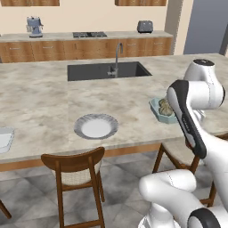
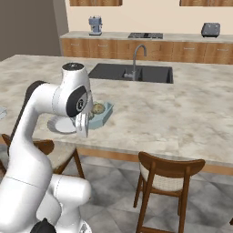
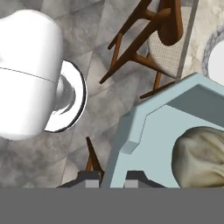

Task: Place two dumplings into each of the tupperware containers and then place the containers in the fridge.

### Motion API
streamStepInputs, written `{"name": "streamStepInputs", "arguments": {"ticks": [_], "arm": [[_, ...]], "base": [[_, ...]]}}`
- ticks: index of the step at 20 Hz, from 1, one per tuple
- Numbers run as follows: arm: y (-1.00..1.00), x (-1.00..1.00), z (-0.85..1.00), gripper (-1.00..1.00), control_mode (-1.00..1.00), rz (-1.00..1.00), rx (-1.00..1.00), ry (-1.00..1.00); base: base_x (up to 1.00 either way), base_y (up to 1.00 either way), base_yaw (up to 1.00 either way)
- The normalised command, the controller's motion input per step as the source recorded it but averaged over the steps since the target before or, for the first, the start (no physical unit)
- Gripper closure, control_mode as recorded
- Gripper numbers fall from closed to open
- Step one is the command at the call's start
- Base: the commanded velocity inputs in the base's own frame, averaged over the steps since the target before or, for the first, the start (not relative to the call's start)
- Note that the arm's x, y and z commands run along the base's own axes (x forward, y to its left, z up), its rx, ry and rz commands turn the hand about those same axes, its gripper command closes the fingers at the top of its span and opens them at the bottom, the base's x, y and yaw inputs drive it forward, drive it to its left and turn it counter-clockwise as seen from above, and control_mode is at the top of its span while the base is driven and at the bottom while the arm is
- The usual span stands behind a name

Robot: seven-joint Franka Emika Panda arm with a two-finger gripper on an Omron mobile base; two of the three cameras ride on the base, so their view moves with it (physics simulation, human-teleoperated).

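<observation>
A pale blue-teal tupperware container point(image 3: 153, 144) has its rim between my gripper's point(image 3: 111, 181) two finger tips, which are shut on it. A lumpy tan dumpling point(image 3: 201, 153) lies inside. From the base, the same container point(image 1: 158, 109) point(image 2: 102, 113) sits at the island counter's near edge beside my arm, with dumplings point(image 1: 166, 107) point(image 2: 97, 108) in it. I cannot tell whether it rests on the counter or is lifted. A second tupperware container point(image 1: 4, 138) lies at the counter's far left. The slate-grey fridge point(image 1: 207, 26) stands at the back right.
A round white grey-rimmed plate point(image 1: 95, 126) lies on the marble counter point(image 1: 44, 102), left of the held container. A dark sink with a faucet point(image 1: 116, 58) is set further back. Wooden chairs point(image 1: 75, 171) point(image 2: 168, 175) stand along the counter's near side.
</observation>
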Motion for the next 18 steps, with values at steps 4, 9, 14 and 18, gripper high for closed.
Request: {"name": "streamStepInputs", "arguments": {"ticks": [4, 9, 14, 18], "arm": [[0.11, -0.39, 0.14, 1.0, -1.0, 0.0, 0.0, 0.0], [0.05, -0.09, 0.01, 1.0, -1.0, 0.0, 0.0, -0.01], [0.0, -0.15, 0.1, 1.0, -1.0, 0.0, 0.0, -0.04], [0.01, -0.14, 0.11, 1.0, 1.0, 0.0, 0.0, 0.0]], "base": [[0.0, 0.0, 0.0], [0.0, 0.0, 0.0], [0.0, 0.0, 0.0], [-0.14, 0.0, 0.0]]}}
